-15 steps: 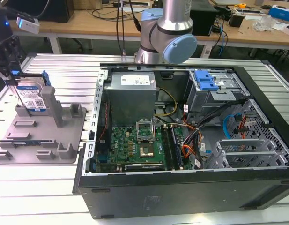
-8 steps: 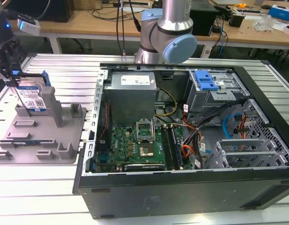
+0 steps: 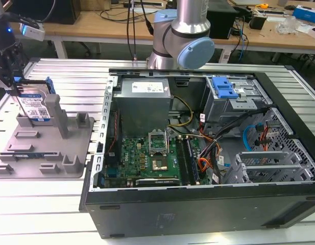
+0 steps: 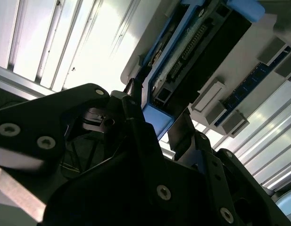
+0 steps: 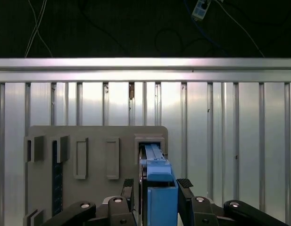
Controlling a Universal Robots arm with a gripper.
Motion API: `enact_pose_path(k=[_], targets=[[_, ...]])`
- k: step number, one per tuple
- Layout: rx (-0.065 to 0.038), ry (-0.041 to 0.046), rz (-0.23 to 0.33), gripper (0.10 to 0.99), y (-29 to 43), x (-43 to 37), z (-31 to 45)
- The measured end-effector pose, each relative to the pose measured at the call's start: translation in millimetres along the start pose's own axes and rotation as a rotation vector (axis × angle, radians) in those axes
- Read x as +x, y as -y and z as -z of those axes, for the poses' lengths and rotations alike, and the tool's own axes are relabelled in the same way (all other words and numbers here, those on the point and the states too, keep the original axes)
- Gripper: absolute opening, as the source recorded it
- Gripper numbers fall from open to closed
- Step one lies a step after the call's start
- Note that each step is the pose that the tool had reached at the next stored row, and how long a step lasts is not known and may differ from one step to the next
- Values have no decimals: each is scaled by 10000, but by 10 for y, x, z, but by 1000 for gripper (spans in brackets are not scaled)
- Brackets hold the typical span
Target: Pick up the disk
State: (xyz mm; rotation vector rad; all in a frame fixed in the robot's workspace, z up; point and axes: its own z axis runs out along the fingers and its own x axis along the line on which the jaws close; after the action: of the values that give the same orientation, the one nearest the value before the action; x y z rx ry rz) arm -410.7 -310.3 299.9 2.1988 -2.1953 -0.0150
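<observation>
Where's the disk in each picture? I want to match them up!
Exterior view: the disk stands upright in the grey tray, at the exterior view's left.
First wrist view: edge-on, blue rail showing, in the tray's slot.
Second wrist view: its blue-railed end, on the tray.
Shared landmark: the grey tray.

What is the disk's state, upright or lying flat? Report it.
Upright: in the exterior view the disk stands on edge in the grey fixture tray, labelled face vertical, with the gripper at its top.

The gripper (image 3: 15,86) hangs vertically at the exterior view's left, pointing down. Its fingers (image 5: 185,187) straddle the disk (image 5: 162,202) without pressing it.
</observation>
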Motion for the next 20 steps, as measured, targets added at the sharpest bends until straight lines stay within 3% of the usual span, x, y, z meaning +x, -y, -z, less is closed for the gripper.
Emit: enact_pose_path(k=[6, 7, 17, 20], targets=[[2, 1, 0, 482, 0, 0, -7], [2, 1, 0, 396, 0, 0, -8], [4, 2, 0, 365, 1, 0, -12], [3, 2, 0, 365, -1, 1, 52]])
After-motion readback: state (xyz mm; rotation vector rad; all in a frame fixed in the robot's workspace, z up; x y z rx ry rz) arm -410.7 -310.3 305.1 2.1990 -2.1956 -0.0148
